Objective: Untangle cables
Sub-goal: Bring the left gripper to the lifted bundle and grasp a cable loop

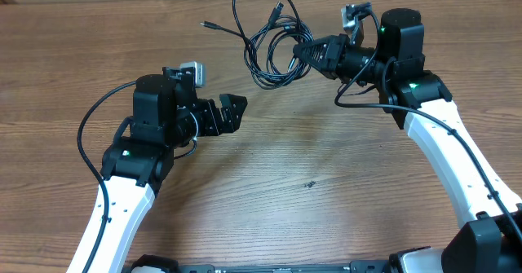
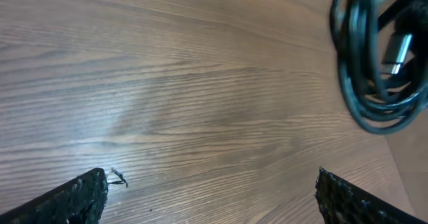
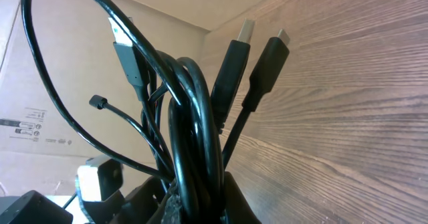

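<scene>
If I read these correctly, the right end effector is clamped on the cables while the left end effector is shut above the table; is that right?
Not quite: the left end effector is open, not shut, its fingers spread wide above the table, as the left wrist view shows. The right end effector is indeed clamped on the cables.

The cables are gleaming black, their plug tips shining silver. The table is showing light brown wood grain with darker streaks.

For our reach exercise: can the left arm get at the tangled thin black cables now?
Probably yes: only bare wooden table separates the open left fingers from the black cable bundle.
</scene>
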Controlling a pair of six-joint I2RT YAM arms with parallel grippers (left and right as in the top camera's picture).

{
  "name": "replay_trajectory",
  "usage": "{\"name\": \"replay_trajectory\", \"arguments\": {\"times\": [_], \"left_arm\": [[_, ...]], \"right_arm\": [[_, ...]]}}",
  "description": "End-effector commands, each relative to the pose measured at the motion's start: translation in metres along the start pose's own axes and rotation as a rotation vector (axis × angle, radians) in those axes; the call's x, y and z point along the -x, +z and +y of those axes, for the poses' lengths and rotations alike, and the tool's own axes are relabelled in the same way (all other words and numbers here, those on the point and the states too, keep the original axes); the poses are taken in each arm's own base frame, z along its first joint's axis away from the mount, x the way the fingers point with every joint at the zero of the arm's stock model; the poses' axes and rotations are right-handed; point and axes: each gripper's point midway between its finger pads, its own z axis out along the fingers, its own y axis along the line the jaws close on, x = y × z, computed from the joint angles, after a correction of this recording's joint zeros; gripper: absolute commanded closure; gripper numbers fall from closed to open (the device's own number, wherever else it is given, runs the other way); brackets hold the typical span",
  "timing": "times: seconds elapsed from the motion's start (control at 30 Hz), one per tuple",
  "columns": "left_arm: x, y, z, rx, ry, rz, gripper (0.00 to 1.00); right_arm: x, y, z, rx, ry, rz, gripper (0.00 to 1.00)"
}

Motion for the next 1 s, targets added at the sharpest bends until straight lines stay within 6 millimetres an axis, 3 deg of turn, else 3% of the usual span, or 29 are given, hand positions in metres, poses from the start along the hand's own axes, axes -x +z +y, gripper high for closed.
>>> {"name": "replay_trajectory", "arguments": {"times": [0.0, 0.17, 0.33, 0.53, 0.9, 0.97], "left_arm": [[0.004, -0.011, -0.039, -0.182, 0.179, -0.001, 0.00], [0.000, -0.017, -0.062, -0.319, 0.346, -0.003, 0.00], [0.009, -0.018, -0.066, -0.329, 0.369, -0.041, 0.00], [0.027, -0.022, -0.077, -0.361, 0.291, -0.102, 0.01], [0.029, -0.018, -0.076, -0.366, 0.187, -0.086, 0.00], [0.028, -0.016, -0.075, -0.364, 0.184, -0.081, 0.15]], "right_arm": [[0.005, -0.010, 0.024, 0.042, -0.043, -0.014, 0.96], [-0.003, -0.010, 0.024, 0.051, 0.007, 0.025, 0.96], [-0.015, -0.010, 0.035, 0.111, 0.052, 0.099, 0.96], [-0.030, -0.006, 0.046, 0.150, 0.039, 0.158, 0.96], [-0.053, 0.007, 0.060, 0.175, -0.002, 0.218, 0.96], [-0.055, 0.008, 0.061, 0.177, -0.004, 0.223, 0.96]]}}
